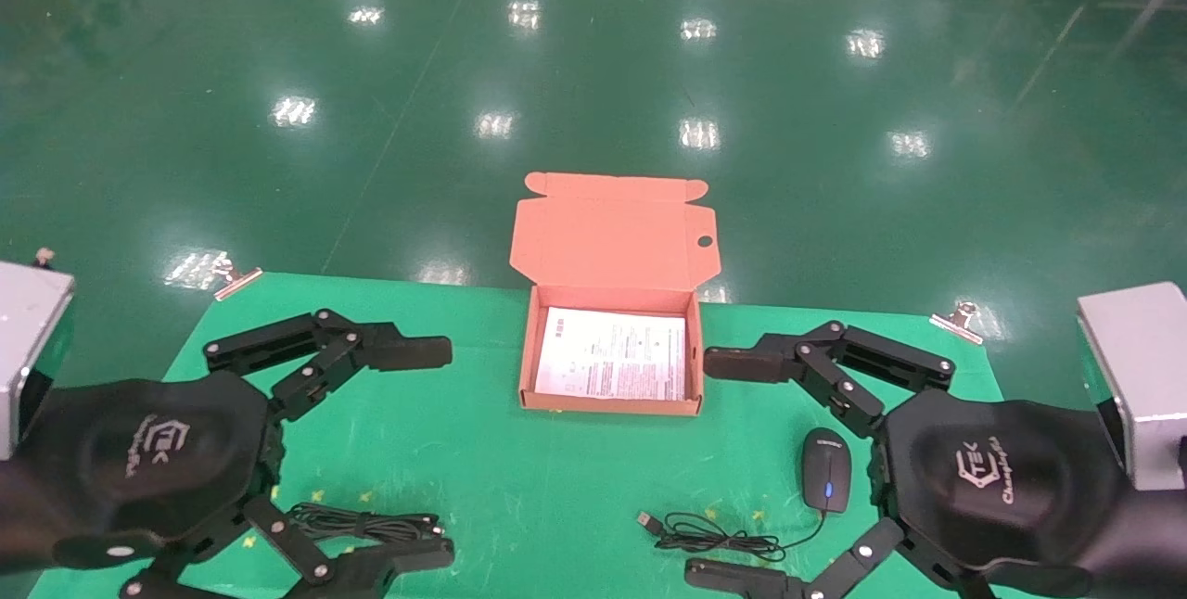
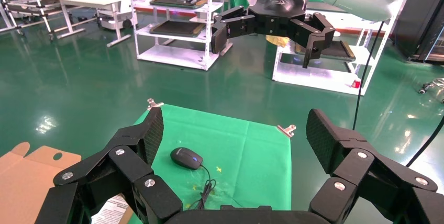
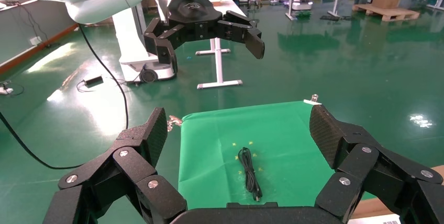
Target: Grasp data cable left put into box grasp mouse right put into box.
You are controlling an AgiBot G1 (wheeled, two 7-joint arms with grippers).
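The orange-brown box (image 1: 607,405) stands open at the table's far middle, its lid (image 1: 607,233) tilted back. The data cable (image 1: 366,525), a narrow black bundle, lies at the front left, between my left gripper's fingers as seen from the head; it also shows in the right wrist view (image 3: 249,174). The black mouse (image 1: 826,469) with its blue-lit wheel lies at the front right, its thin cord (image 1: 714,539) trailing left; it also shows in the left wrist view (image 2: 186,157). My left gripper (image 1: 436,452) and right gripper (image 1: 712,467) are both open and empty, hovering above the table.
A printed white sheet (image 1: 612,353) lies inside the box. The table is covered by a green cloth (image 1: 519,478), held by metal clips (image 1: 236,279) at the far corners. Shiny green floor lies beyond the table's far edge.
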